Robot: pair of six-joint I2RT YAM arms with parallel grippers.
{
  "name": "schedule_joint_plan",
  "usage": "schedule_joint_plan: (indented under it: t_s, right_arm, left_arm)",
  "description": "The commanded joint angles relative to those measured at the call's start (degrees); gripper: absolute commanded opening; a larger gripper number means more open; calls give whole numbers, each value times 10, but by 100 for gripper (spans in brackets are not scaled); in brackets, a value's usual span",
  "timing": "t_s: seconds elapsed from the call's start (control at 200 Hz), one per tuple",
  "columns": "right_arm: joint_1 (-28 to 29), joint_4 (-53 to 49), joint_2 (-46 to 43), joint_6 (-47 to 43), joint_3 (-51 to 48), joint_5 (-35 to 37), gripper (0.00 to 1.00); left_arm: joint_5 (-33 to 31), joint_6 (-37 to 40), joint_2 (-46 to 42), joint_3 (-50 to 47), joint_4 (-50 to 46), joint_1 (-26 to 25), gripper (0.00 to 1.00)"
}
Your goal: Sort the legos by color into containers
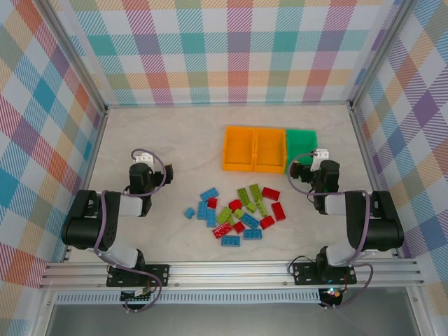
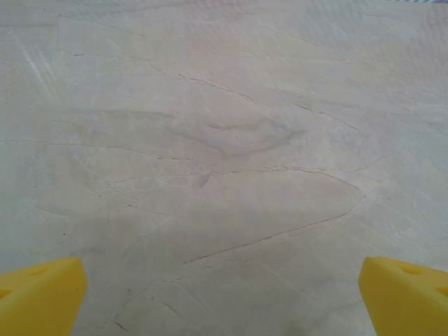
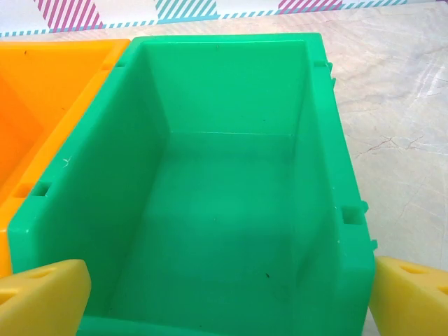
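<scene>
Legos (image 1: 238,213): small studded rectangular bricks of glossy hard plastic, in a loose heap mid-surface. All of them lie on the surface. Blue ones (image 1: 202,210) are mostly at the heap's left, lime green (image 1: 243,194) in the middle, and red (image 1: 279,211) scattered through and toward the right. One small blue piece (image 1: 189,212) sits slightly apart at far left. Behind the heap are three open-top rectangular bins of smooth moulded plastic, in a row side by side: left orange bin (image 1: 238,148), middle orange bin (image 1: 270,149), green bin (image 1: 299,140) on the right. The right wrist view shows the green bin's slanted inner walls and small notches on its rim. Left tool (image 2: 222,301): jaws spread wide, blunt yellow fingertips (image 2: 42,294) at both lower corners of its wrist view, holds nothing. It is over bare surface left of the heap, well apart from the legos. Right tool (image 3: 224,294): jaws also wide apart, yellow fingertips (image 3: 45,294) either side of the green bin's near end, gripping nothing. Can't tell if the tips touch the rim. Surface (image 2: 224,140): pale beige marble look, matte, with thin dark veins. Pastel plaid walls (image 1: 42,105) stand at left, back and right, with metal corner posts (image 1: 98,112) and a metal rail (image 1: 231,269) along the near edge.
</scene>
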Motion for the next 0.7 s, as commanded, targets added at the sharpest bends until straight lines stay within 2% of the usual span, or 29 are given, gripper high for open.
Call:
schedule_joint_plan:
  t_s: [0.0, 0.47, 0.525, 0.595, 0.655, 0.695]
  right_arm:
    - [2, 18, 1, -1, 6, 1, 100]
    - [3, 16, 0, 0, 8, 8, 100]
    - [3, -18, -29, 13, 14, 38, 100]
    - [3, -131, -102, 42, 32, 94, 100]
    - [2, -265, -166, 134, 61, 180, 100]
    - [3, -359, -209, 203, 83, 197, 100]
  left_arm:
    - [11, 4, 0, 11, 4, 2, 100]
    - [13, 4, 0, 12, 3, 3, 100]
    - [12, 4, 0, 12, 3, 3, 100]
    - [13, 4, -2, 10, 6, 3, 100]
    - [12, 7, -5, 8, 6, 1, 100]
    - [7, 9, -12, 6, 5, -2, 100]
